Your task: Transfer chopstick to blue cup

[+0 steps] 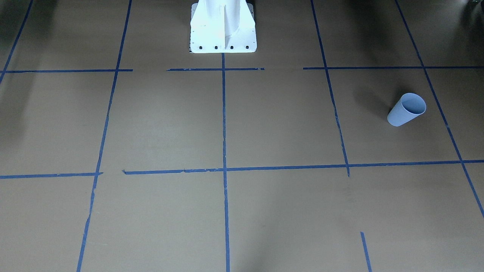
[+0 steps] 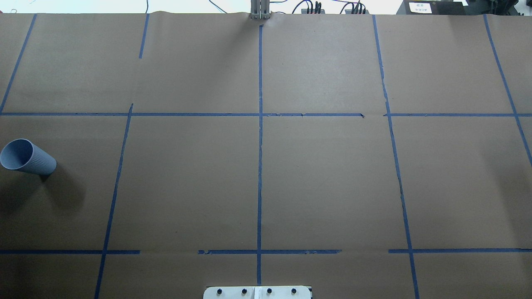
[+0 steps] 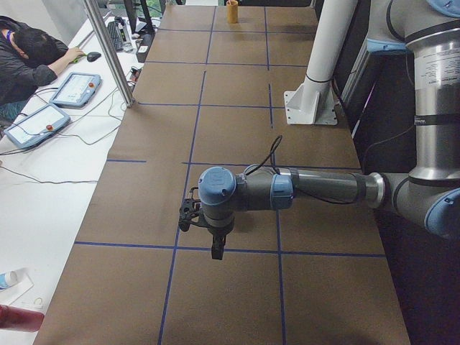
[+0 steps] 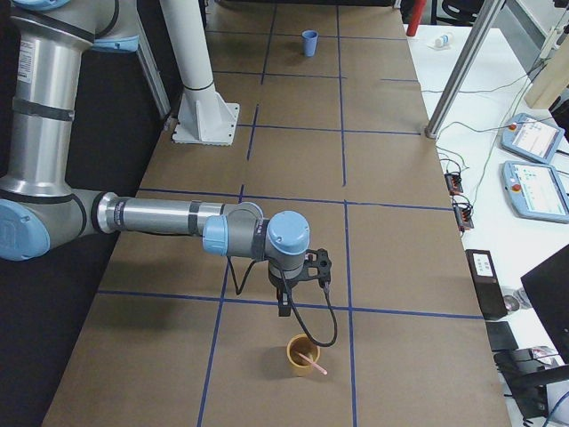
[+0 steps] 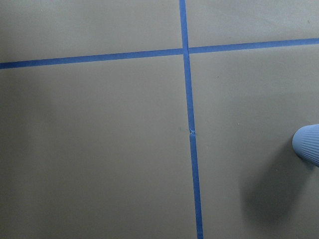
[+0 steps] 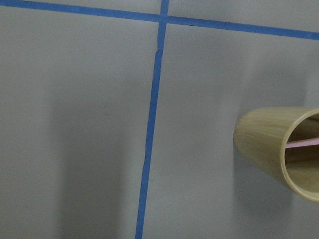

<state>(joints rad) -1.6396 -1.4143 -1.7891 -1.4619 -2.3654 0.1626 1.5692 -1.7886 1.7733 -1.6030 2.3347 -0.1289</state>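
The blue cup (image 1: 406,109) stands upright on the brown paper table at the robot's far left; it also shows in the overhead view (image 2: 27,157), far off in the exterior right view (image 4: 308,42) and at the left wrist view's right edge (image 5: 306,144). A pale pink chopstick (image 4: 313,363) leans inside a tan cup (image 4: 300,354) at the robot's far right, seen close in the right wrist view (image 6: 303,143). My right gripper (image 4: 284,307) hangs just short of the tan cup. My left gripper (image 3: 217,250) hangs over the table. I cannot tell whether either is open or shut.
The white pedestal base (image 1: 223,30) stands at the robot's side of the table. Blue tape lines (image 2: 260,137) grid the brown paper. An operator (image 3: 29,57) sits at a side desk with tablets (image 3: 79,88). A metal post (image 4: 458,67) stands at the table's edge.
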